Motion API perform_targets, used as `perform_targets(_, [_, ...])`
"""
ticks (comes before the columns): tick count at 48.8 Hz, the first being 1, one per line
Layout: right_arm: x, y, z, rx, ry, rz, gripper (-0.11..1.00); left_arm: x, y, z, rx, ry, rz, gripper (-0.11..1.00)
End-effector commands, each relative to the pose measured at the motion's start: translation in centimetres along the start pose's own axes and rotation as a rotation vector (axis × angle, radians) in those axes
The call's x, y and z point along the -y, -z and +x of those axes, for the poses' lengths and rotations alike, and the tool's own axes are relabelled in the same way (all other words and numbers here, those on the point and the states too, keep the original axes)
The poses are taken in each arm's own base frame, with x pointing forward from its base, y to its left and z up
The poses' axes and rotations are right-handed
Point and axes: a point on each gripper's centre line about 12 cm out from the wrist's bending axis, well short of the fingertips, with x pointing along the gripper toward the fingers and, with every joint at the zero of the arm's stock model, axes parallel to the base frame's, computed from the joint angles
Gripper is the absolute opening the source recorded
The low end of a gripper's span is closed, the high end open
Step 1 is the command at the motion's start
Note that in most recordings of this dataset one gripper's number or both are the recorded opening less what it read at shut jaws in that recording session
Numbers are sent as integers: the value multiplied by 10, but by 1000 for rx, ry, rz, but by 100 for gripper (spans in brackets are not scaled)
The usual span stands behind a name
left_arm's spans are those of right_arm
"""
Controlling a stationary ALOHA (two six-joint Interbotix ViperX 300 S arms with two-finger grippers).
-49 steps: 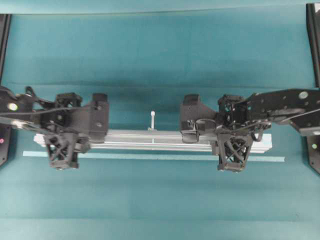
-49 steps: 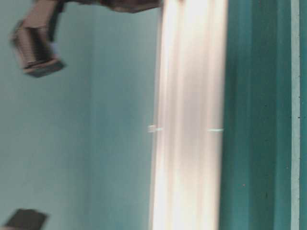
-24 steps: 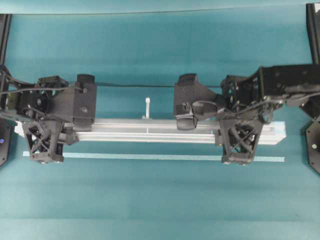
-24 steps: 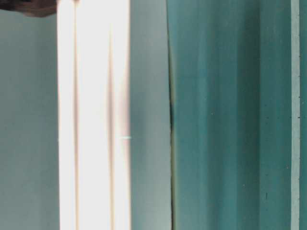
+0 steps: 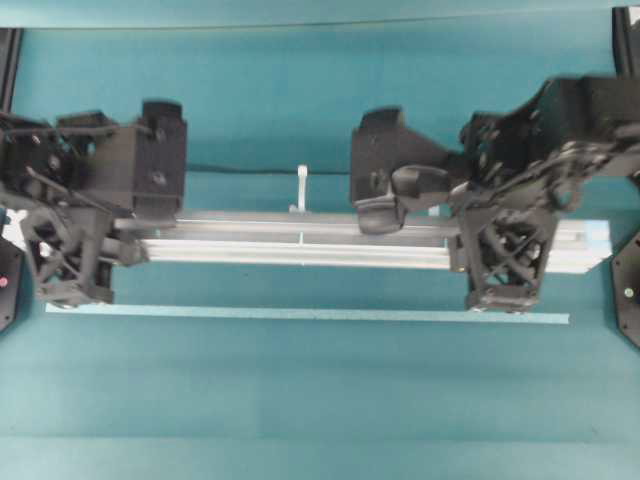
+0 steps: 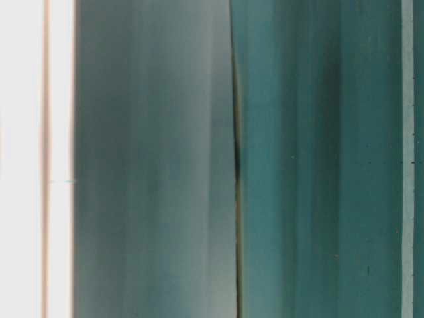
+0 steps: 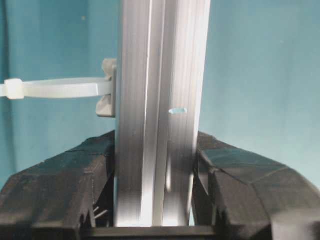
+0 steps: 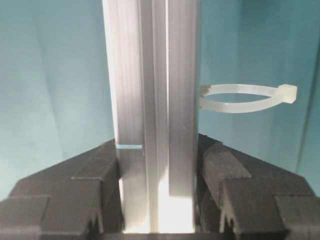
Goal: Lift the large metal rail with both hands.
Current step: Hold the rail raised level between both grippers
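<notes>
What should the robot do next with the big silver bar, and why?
Probably raise it a little further, both ends together. The left gripper and right gripper each clamp the large metal rail near its ends, so an even lift should keep it level above the pale-blue strip.

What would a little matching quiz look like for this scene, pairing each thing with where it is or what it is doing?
Things:
1. large metal rail
2. pale-blue strip
3. white zip tie
4. left gripper

States:
A. lying flat on the teal table
B. looped, sticking out from the rail's side
C. clamped near both ends
D. shut on the rail

Pairs: 1-C, 2-A, 3-B, 4-D
</notes>
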Motion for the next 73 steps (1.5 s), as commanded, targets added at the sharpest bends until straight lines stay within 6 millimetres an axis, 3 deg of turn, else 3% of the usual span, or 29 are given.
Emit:
perform_targets(1, [-4, -4, -29, 85, -10, -5, 39, -2, -12, -26, 54, -3, -10, 36])
perform_targets(18, [-12, -11, -88, 229, -40, 0, 39, -2, -32, -76, 126, 0, -4, 36])
perform_targets(32, [-8, -2, -109, 281, -23, 9, 39, -2, -44, -108, 222, 2, -7, 36])
perform_targets(49, [-8, 0, -109, 278, -24, 8, 39, -3, -58, -127, 284, 4, -8, 36])
perform_targets(73, [-6, 3, -108, 267, -2, 8, 39, -3, -56, -122, 268, 3, -8, 36])
